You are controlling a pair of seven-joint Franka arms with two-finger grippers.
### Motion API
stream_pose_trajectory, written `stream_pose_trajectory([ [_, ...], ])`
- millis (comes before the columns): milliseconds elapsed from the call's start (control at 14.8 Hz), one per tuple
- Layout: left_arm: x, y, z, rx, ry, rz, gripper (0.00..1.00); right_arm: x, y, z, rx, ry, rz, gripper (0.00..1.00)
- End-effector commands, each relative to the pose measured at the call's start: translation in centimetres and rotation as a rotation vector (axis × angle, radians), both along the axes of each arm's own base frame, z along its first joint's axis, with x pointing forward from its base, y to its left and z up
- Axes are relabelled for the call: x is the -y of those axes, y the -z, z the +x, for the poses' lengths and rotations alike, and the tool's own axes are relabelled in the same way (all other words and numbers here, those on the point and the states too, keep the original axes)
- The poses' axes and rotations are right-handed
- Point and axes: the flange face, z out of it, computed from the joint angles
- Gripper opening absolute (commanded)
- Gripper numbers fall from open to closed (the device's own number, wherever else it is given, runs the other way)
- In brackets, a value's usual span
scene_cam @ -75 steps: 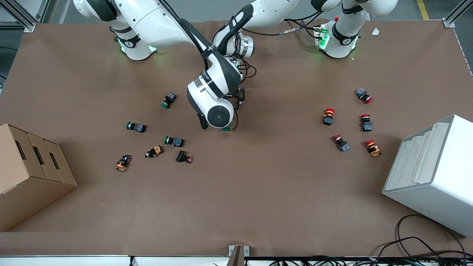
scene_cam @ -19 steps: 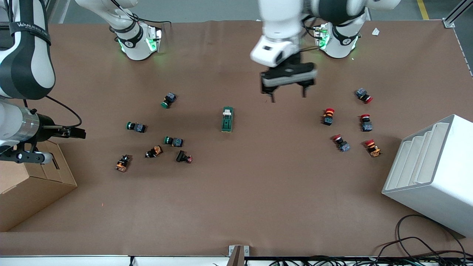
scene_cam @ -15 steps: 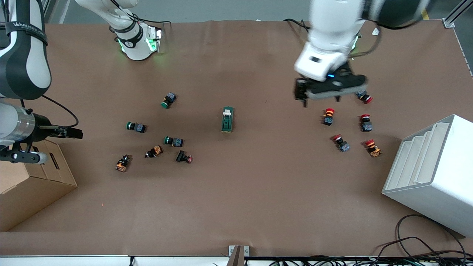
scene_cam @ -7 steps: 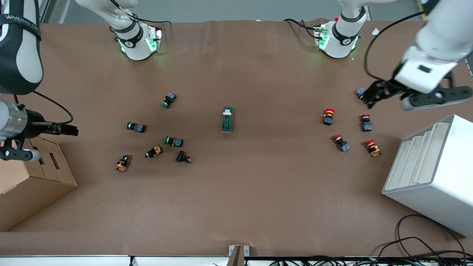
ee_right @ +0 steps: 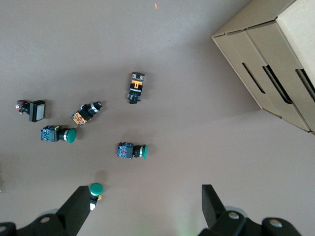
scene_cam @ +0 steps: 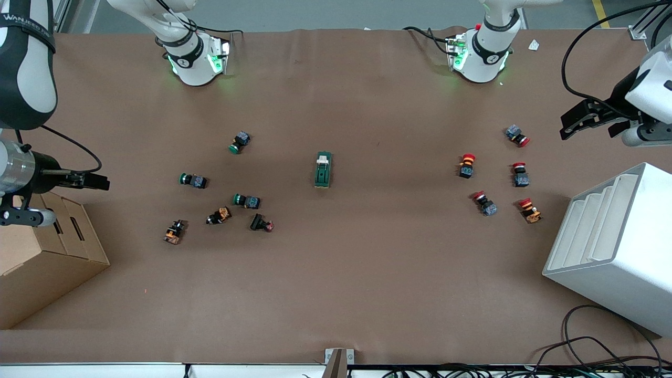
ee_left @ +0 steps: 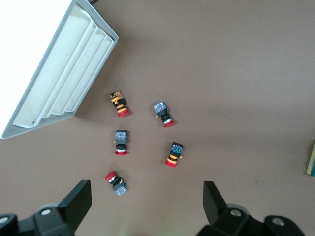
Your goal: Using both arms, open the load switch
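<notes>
Your left gripper (ee_left: 142, 209) shows its two fingers (ee_left: 78, 204) spread wide with nothing between them; it hangs in the air at the left arm's end of the table, over bare brown table cover (scene_cam: 367, 273) just beside the five red push buttons (ee_left: 120, 109), with the white stepped bin (scene_cam: 614, 247) nearby; your right gripper (ee_right: 142, 211) likewise has its fingers (ee_right: 74, 209) set well apart and empty; it hangs at the right arm's end of the table, over the edge of the cardboard box (scene_cam: 42, 252), and its wrist view looks down on the green push buttons (ee_right: 132, 151) and the dark orange-marked parts (ee_right: 136, 87) scattered beside that box; the load switch (scene_cam: 323, 169) lies flat near the middle of the table, between the green-button cluster and the red-button cluster, well apart from both grippers; its long axis runs toward the front camera, and its white end piece (scene_cam: 323, 157) is at the end farther from that camera; you see only a sliver of it at the edge of the left wrist view; nothing touches it.
</notes>
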Motion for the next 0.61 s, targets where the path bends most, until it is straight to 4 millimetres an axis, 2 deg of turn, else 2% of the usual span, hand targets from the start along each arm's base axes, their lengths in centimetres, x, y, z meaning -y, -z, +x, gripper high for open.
stream_pose_trajectory([
  [0, 0.4, -0.9, -1.0, -0.006, 0.005, -0.018, 1.0, -0.2, -0.7, -1.3, -0.053, -0.004, 0.004, 1.0],
  [337, 1.2, -1.7, -2.3, 0.006, 0.025, -0.008, 1.0, -0.7, -3.5, -2.7, -0.017, -0.016, 0.013, 1.0],
  [539, 1.1, -2.1, -2.4, 0.014, 0.033, 0.005, 1.0, -0.3, -4.4, -4.6, -0.012, -0.01, 0.009, 1.0],
])
